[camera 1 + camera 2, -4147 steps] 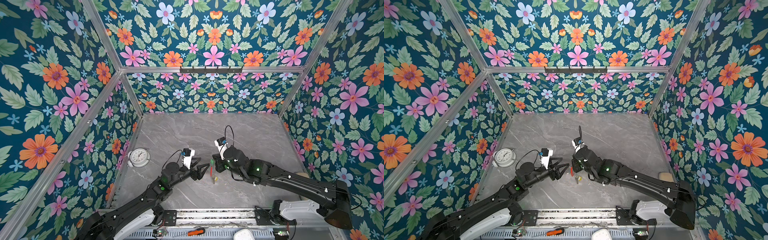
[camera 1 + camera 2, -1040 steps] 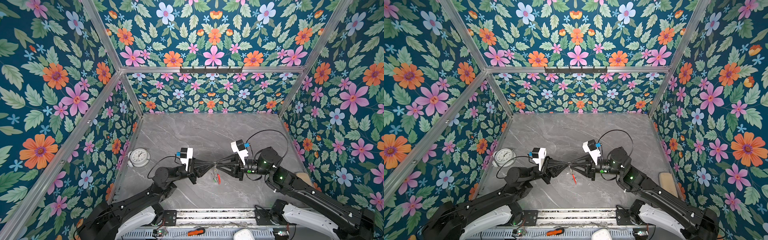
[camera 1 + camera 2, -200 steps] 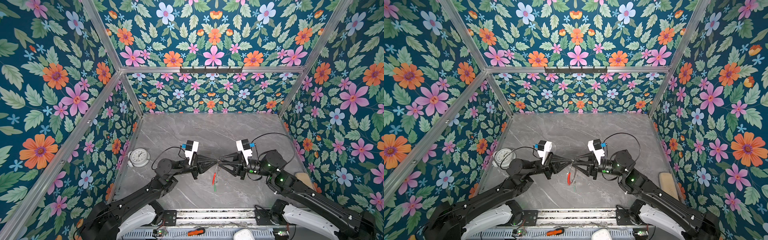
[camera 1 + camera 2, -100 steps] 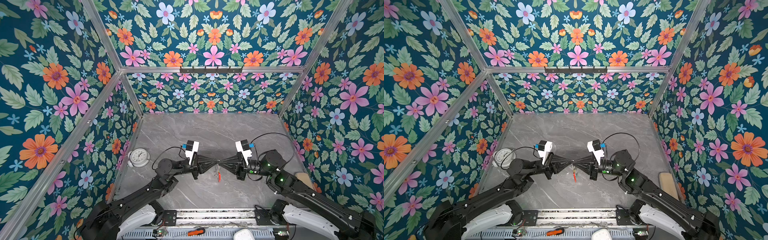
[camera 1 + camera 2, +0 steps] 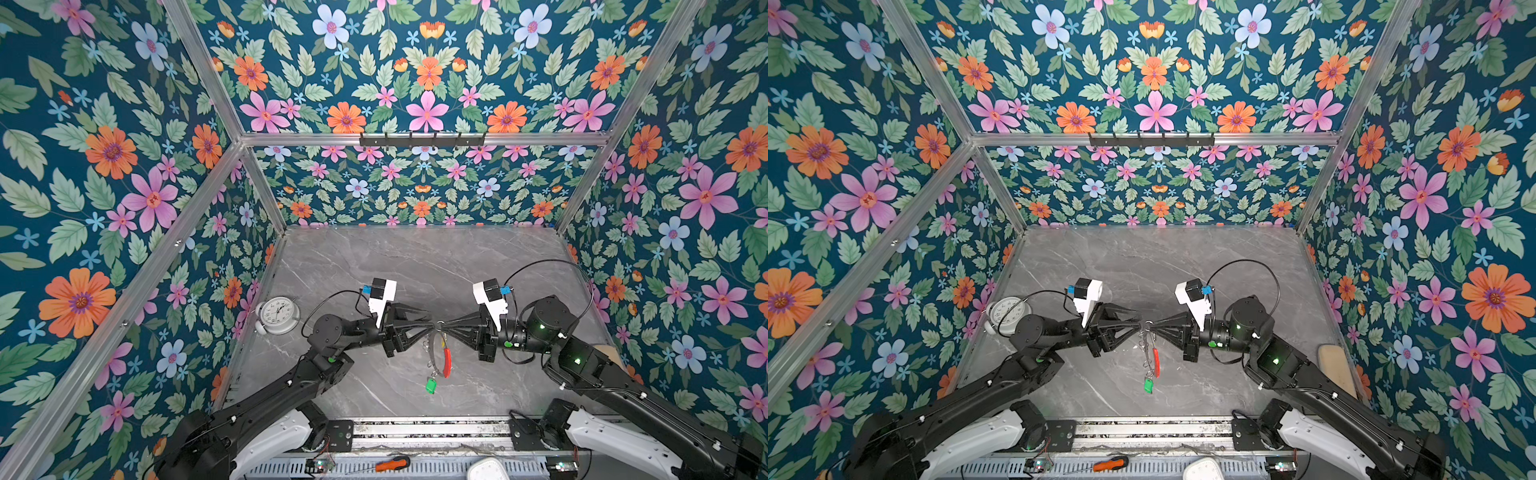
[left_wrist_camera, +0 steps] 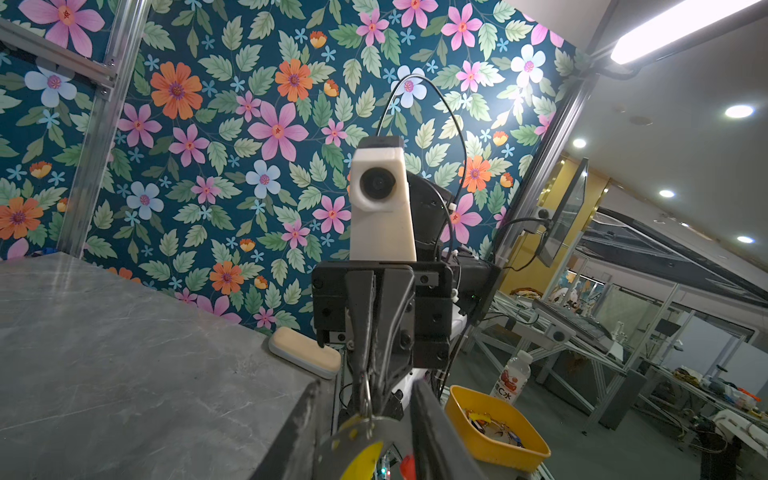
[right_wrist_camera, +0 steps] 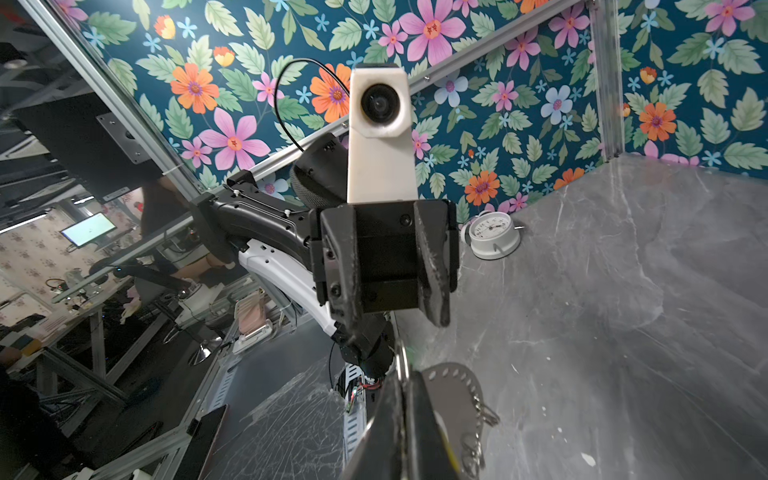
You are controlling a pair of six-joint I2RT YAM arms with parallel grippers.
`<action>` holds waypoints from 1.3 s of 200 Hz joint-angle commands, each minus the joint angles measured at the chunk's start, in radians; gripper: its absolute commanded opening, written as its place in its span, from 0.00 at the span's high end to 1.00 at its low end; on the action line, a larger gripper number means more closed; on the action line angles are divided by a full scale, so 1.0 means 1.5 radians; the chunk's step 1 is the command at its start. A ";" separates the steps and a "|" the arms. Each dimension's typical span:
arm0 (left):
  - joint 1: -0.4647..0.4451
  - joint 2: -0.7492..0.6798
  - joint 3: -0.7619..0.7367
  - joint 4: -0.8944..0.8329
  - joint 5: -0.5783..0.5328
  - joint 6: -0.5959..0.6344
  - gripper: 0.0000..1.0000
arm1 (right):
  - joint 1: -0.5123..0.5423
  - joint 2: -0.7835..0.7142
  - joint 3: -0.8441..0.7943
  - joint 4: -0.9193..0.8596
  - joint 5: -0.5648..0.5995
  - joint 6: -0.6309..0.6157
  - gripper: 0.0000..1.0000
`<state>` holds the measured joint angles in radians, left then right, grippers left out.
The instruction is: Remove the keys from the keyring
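The bench (image 5: pixel 415 266) is grey, marble-veined stone or a laminate like it, smooth with a soft sheen. In the lower middle of both top views, the keyring (image 5: pixel 433 351) is thin bare grey metal. Its red section (image 5: pixel 447 361) and the green tag (image 5: pixel 430 385) look like glossy plastic. A key (image 7: pixel 453 395) has a dull silvery metal head. The left gripper (image 5: pixel 431 325) and right gripper (image 5: pixel 448 326) are matt black plastic, and their camera housings (image 5: pixel 382 297) are matt white plastic. The clock (image 5: pixel 277 314) at centre left has a glossy white case. The walls (image 5: pixel 124 166) are matt printed sheet, and the rails (image 5: pixel 415 139) are brushed aluminium.
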<state>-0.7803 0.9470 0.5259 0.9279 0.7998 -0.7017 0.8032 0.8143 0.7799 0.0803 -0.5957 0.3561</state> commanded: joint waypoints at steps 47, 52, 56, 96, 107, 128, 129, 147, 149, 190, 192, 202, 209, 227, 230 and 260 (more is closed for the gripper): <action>0.001 -0.008 0.117 -0.364 0.037 0.135 0.62 | 0.000 0.016 0.093 -0.271 0.044 -0.097 1.00; 0.001 -0.006 0.124 -0.384 0.040 0.144 0.62 | 0.000 0.018 0.101 -0.282 0.044 -0.100 1.00; 0.001 -0.003 0.131 -0.400 0.041 0.151 0.62 | 0.000 0.020 0.105 -0.289 0.043 -0.102 1.00; 0.001 0.027 0.169 -0.464 0.082 0.183 0.64 | 0.000 0.043 0.142 -0.326 0.035 -0.114 1.00; 0.002 0.037 0.174 -0.463 0.099 0.182 0.68 | 0.000 0.047 0.147 -0.328 0.035 -0.115 1.00; 0.001 0.045 0.180 -0.459 0.126 0.181 0.79 | 0.001 0.049 0.151 -0.328 0.043 -0.117 1.00; 0.001 0.045 0.180 -0.459 0.127 0.181 0.79 | 0.001 0.049 0.151 -0.328 0.044 -0.117 1.00; 0.000 0.045 0.180 -0.449 0.142 0.179 0.84 | 0.001 0.050 0.152 -0.328 0.051 -0.120 1.00; 0.001 0.045 0.180 -0.448 0.143 0.178 0.85 | 0.001 0.049 0.153 -0.327 0.051 -0.120 1.00; 0.001 0.064 0.184 -0.433 0.173 0.166 0.86 | 0.003 0.056 0.157 -0.328 0.053 -0.123 1.00; 0.000 0.064 0.184 -0.432 0.174 0.167 0.86 | 0.003 0.057 0.158 -0.328 0.054 -0.123 1.00; 0.001 0.067 0.185 -0.430 0.179 0.165 0.86 | 0.003 0.058 0.159 -0.329 0.057 -0.124 1.00; 0.001 0.067 0.186 -0.430 0.181 0.164 0.86 | 0.004 0.057 0.159 -0.330 0.061 -0.126 1.00; 0.001 0.069 0.186 -0.426 0.187 0.163 0.88 | 0.005 0.060 0.160 -0.334 0.069 -0.128 1.00; 0.000 0.069 0.186 -0.425 0.187 0.162 0.88 | 0.005 0.060 0.161 -0.335 0.071 -0.129 1.00; 0.000 0.077 0.192 -0.424 0.198 0.158 0.87 | 0.007 0.064 0.162 -0.336 0.084 -0.129 1.00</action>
<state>-0.7780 1.0573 0.8021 0.2527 1.0378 -0.4507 0.8108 0.9066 1.0164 -0.4458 -0.5190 0.1749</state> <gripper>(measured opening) 0.117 0.051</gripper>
